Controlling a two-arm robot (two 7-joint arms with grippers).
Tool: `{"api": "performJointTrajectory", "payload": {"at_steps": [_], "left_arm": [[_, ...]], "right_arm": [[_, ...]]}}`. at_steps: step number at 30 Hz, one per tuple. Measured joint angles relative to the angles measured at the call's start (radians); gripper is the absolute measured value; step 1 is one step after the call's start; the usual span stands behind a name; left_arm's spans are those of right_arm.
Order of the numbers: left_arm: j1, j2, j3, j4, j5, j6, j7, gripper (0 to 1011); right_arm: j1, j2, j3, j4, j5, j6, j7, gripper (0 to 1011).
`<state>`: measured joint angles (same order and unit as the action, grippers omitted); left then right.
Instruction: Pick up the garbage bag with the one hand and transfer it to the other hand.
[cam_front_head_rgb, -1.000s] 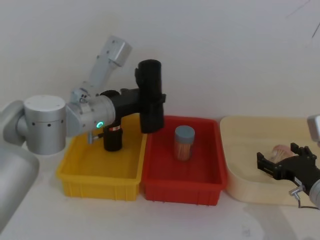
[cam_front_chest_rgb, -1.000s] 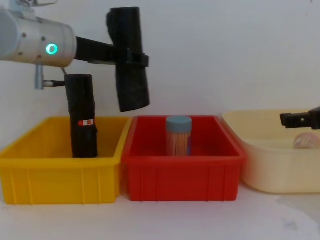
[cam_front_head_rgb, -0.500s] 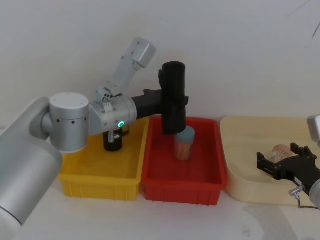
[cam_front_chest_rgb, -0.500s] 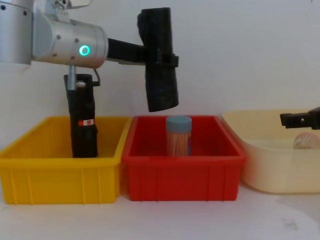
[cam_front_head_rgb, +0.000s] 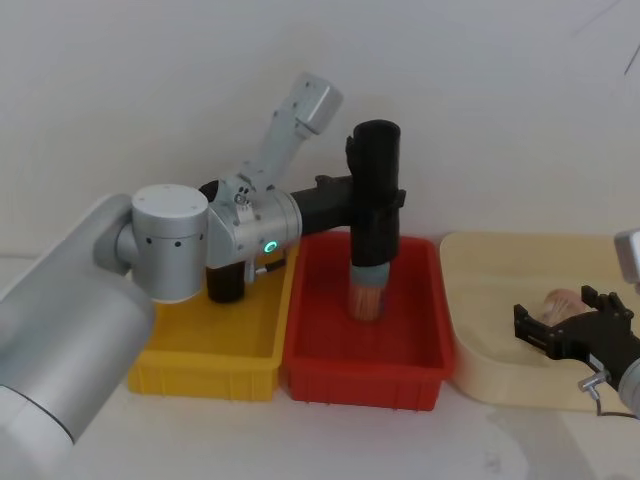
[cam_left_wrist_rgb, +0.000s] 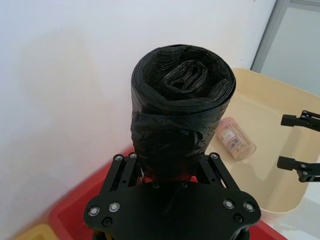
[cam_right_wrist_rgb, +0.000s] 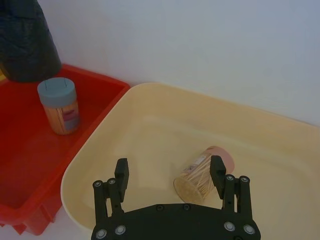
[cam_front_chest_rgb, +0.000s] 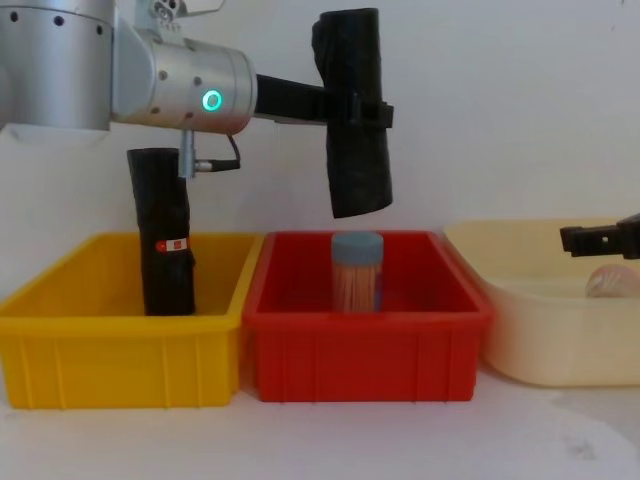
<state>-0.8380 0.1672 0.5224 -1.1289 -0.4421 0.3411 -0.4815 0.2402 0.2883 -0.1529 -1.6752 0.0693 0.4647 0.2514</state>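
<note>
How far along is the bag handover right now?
Done: the pickup. The left gripper is shut on the garbage bag, lifted clear above the red bin. In hand: the bag, held near upright in mid-air. Left: the handover itself. The right gripper hovers open over the cream tub, well apart from the bag.

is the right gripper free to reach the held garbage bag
Probably yes: the garbage bag hangs clear above the red bin, bare below the left gripper; nothing blocks the open right gripper.

open air left between garbage bag (cam_front_chest_rgb: 355, 110) and right claw (cam_front_head_rgb: 523, 328). passage beneath bag clear above blue-capped jar (cam_front_chest_rgb: 357, 272) in red bin (cam_front_chest_rgb: 365, 350).
</note>
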Motion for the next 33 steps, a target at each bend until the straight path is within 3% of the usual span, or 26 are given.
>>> {"api": "performJointTrajectory", "payload": {"at_steps": [16,33], "left_arm": [[-0.012,-0.017,0.016,0.023,-0.005,-0.011,-0.007,430],[-0.016,-0.021,0.021,0.03,-0.007,-0.014,-0.009,430]], "right_arm": [[0.022,-0.003,-0.004,0.003,0.016,-0.023,0.028,999],[0.101,-0.011,-0.018,-0.019,0.068,-0.068,0.086,999]]}}
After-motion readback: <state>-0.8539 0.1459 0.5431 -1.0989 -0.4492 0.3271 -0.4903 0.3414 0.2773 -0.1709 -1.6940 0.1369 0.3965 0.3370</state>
